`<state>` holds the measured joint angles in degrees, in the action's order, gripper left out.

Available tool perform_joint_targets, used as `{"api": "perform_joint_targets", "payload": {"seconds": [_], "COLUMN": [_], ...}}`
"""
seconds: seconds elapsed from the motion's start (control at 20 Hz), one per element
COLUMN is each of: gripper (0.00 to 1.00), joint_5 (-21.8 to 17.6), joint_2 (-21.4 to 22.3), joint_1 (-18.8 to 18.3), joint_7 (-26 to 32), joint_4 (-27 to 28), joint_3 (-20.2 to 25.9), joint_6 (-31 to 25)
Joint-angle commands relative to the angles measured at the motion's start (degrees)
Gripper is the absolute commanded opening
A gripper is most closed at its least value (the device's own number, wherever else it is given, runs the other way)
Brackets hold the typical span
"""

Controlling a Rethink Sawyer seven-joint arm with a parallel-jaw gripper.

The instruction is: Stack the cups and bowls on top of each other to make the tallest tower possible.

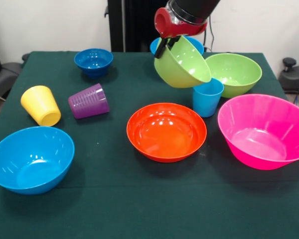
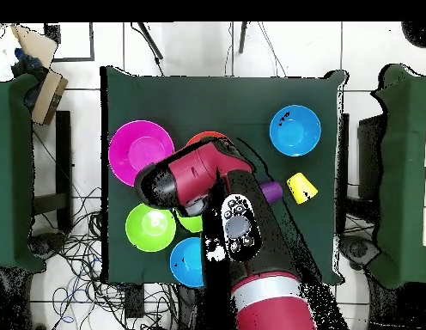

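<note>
We see the gripper [image 1: 165, 46] pinching the rim of a lime green bowl [image 1: 183, 63], one finger inside and one outside, and holding it tilted above the table [image 1: 114, 209]. Directly below the held bowl, at its lower edge, stands the light blue cup [image 1: 207, 97], upright, so close that we cannot tell whether the two touch. Just beyond the cup, to the side of the gripper, sits the second lime green bowl [image 1: 235, 73], and behind the gripper a light blue bowl [image 1: 156, 45] shows only part of its rim. Below the gripper and nearer the camera lies the orange bowl [image 1: 166, 131], with the large pink bowl [image 1: 263, 130] beside it. Well away on the gripper's other side are the small dark blue bowl [image 1: 93, 61], the purple cup [image 1: 88, 101] and the yellow cup [image 1: 41, 105], both cups lying tipped on their sides, and another light blue bowl [image 1: 31, 158] at the near corner. From overhead, the arm [image 2: 234, 228] covers the held bowl and the cup beneath it.
</note>
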<state>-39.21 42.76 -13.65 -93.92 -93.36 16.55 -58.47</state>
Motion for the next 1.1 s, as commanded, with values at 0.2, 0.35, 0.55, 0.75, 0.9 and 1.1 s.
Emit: {"api": "perform_joint_targets", "payload": {"seconds": [0.2,0.35,0.55,0.75,0.9,1.1], "gripper": [0.0,0.0,0.0,0.0,0.0,0.0], "joint_5": [2.08,2.57,2.88,3.55,4.08,4.79], "joint_2": [-2.1,-2.64,-2.76,-2.75,-2.27,-2.0], "joint_1": [2.7,3.18,3.44,3.74,4.15,4.83], "joint_7": [-8.36,-7.77,-7.4,-6.91,-6.53,-6.49], "joint_4": [3.42,4.12,4.28,4.76,4.63,5.02], "joint_3": [-1.82,-2.0,-2.59,-2.89,-3.21,-3.73], "joint_6": [-1.09,-1.15,-0.98,-1.63,-2.18,-3.2]}}
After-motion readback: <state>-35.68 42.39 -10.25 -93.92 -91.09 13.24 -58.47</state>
